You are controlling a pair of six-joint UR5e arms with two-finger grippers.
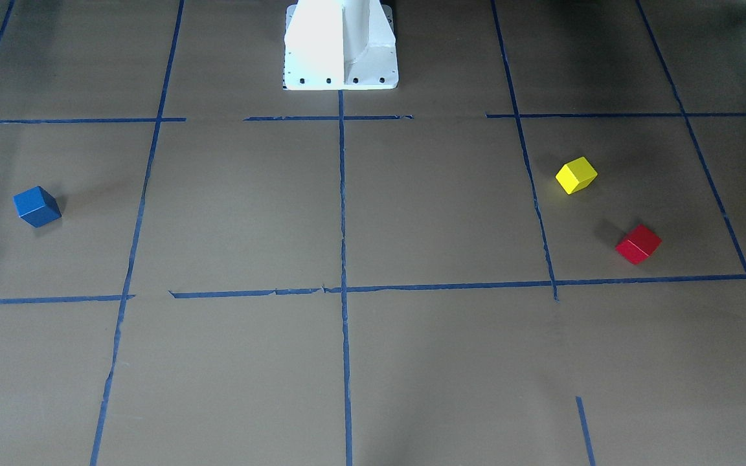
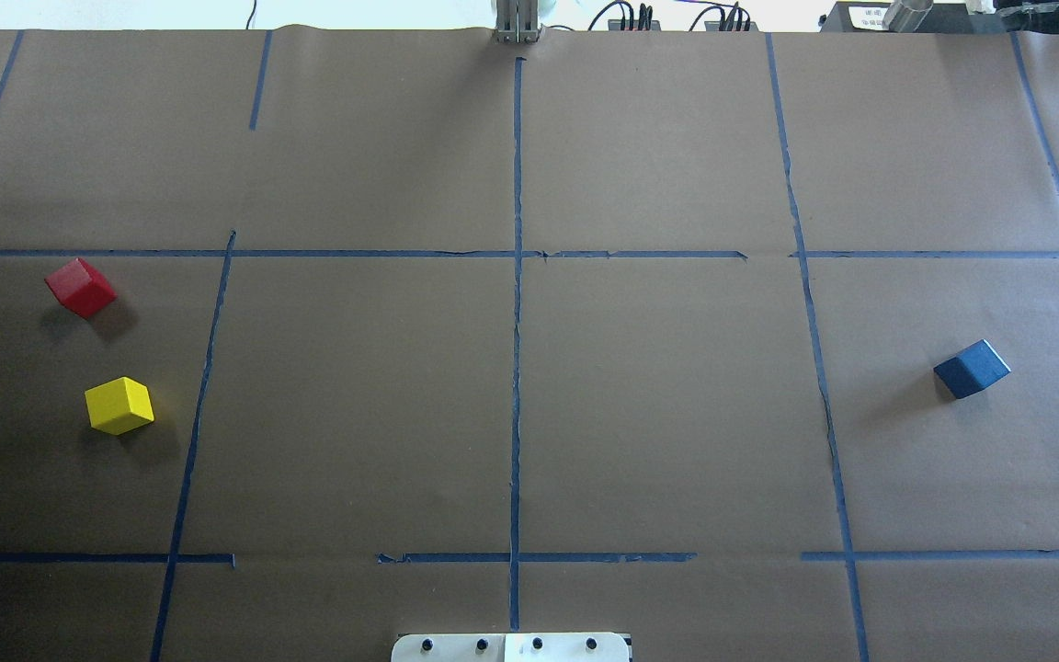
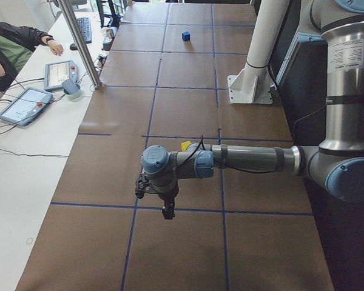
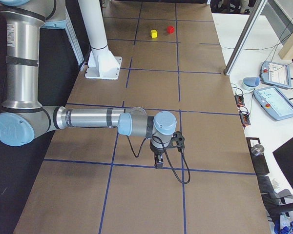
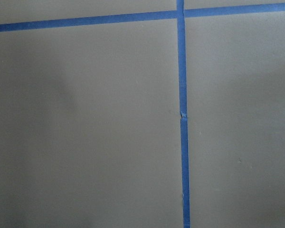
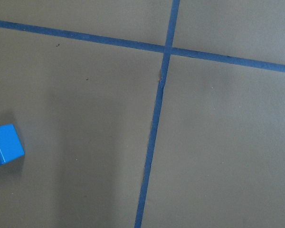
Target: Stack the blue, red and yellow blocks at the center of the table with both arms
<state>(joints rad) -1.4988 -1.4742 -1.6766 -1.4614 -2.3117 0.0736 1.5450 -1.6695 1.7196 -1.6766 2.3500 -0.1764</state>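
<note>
The left gripper [image 3: 168,212] is hanging over the brown-paper table [image 2: 677,414] off its own end, pointing straight down, and the right gripper [image 4: 158,163] is doing the same off the far end. I am judging that nothing is stacked yet and that the first reach is the step in hand. To do it well, each arm should be coming down square over its nearest block, lining its fingers up with two flat faces, since all three cubes are sitting turned at an angle to the blue tape lines [image 2: 517,368]. Whether either pincer is spread or pressed together I cannot tell from where they are showing; neither is carrying a block. Seen from above the robot, the blue block [image 2: 972,369] is lying at 3 o'clock from the table's middle. The yellow block [image 2: 119,405] is sitting at 9 o'clock, and the red block [image 2: 80,287] is resting near it at 9 o'clock too, apart.
</note>
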